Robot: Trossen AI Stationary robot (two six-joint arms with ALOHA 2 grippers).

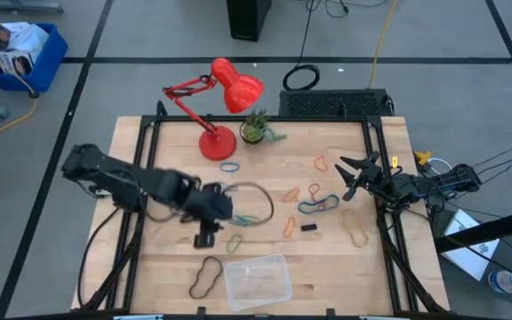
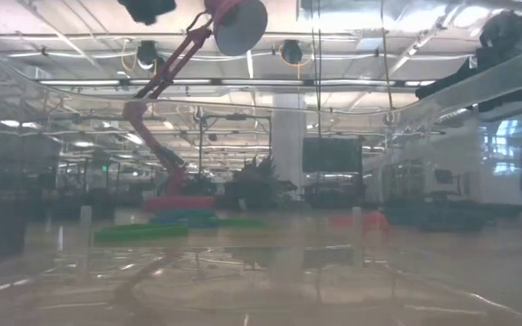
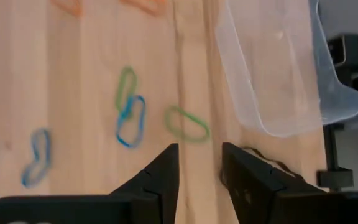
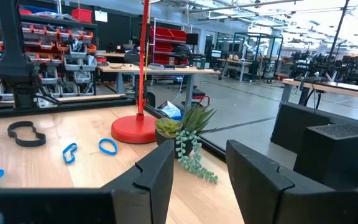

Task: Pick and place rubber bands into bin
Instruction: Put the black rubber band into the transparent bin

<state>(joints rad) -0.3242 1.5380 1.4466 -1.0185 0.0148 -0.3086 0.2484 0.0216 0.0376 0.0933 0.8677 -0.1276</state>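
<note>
Many rubber bands lie flat on the wooden table point(image 1: 167, 267): a green one point(image 1: 236, 242), a green and blue pair point(image 1: 252, 219), orange ones point(image 1: 290, 194), a tan one point(image 1: 356, 228) and a red and blue pair point(image 1: 205, 277). The clear bin point(image 1: 258, 280) stands by the near edge. My left gripper point(image 1: 206, 238) is open and empty, left of the green band point(image 3: 187, 123), with the bin point(image 3: 278, 62) ahead of it. My right gripper point(image 1: 349, 175) is open and empty at the table's right side.
A red desk lamp point(image 1: 218, 142) and a small potted plant point(image 1: 256, 131) stand at the far edge, and both show in the right wrist view, the lamp base point(image 4: 133, 130) and the plant point(image 4: 185, 140). A small black block point(image 1: 309, 228) lies among the bands. A black frame point(image 1: 149, 133) borders the table.
</note>
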